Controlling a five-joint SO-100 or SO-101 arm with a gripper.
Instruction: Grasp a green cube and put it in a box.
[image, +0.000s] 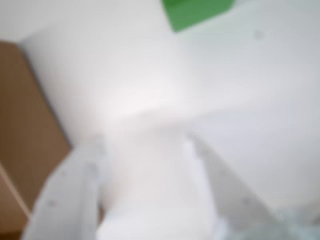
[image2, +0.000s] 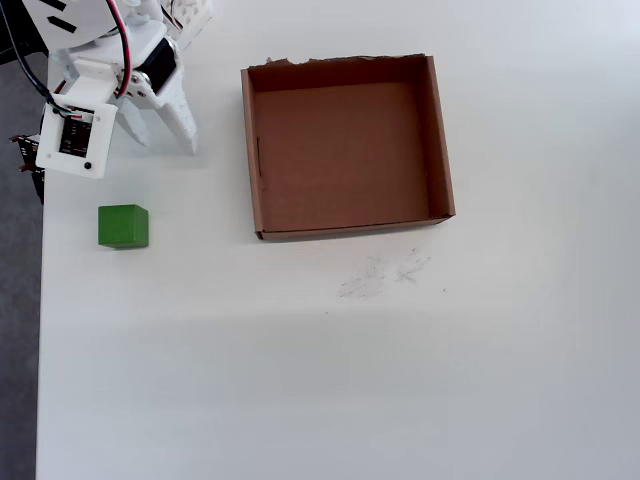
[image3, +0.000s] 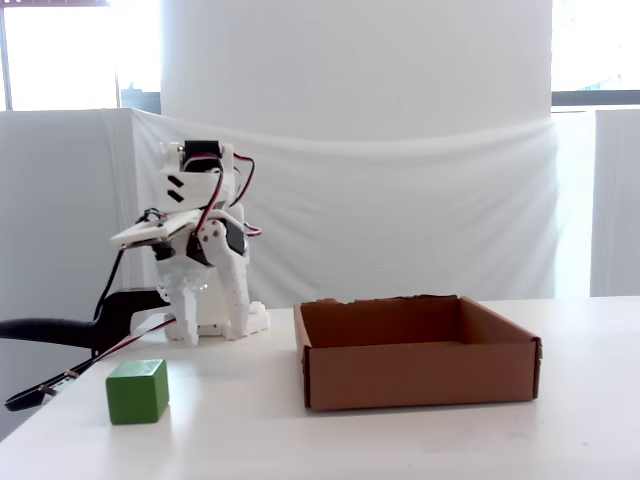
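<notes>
White arm folded low — gripper (image2: 162, 138) spread open, pointing down above the table (image2: 300, 380)

In the overhead view the cube (image2: 123, 226) sits alone near the desk's (image2: 300, 380) left edge, with bare surface on every side, and the hand (image2: 165, 138) hangs just above it in the picture with its fingers spread and nothing between the two. The box (image2: 441, 140) lies well apart to the right, its low walls the only barrier (the far rim is ragged) and its floor bare. The desk's lower half is open.
</notes>
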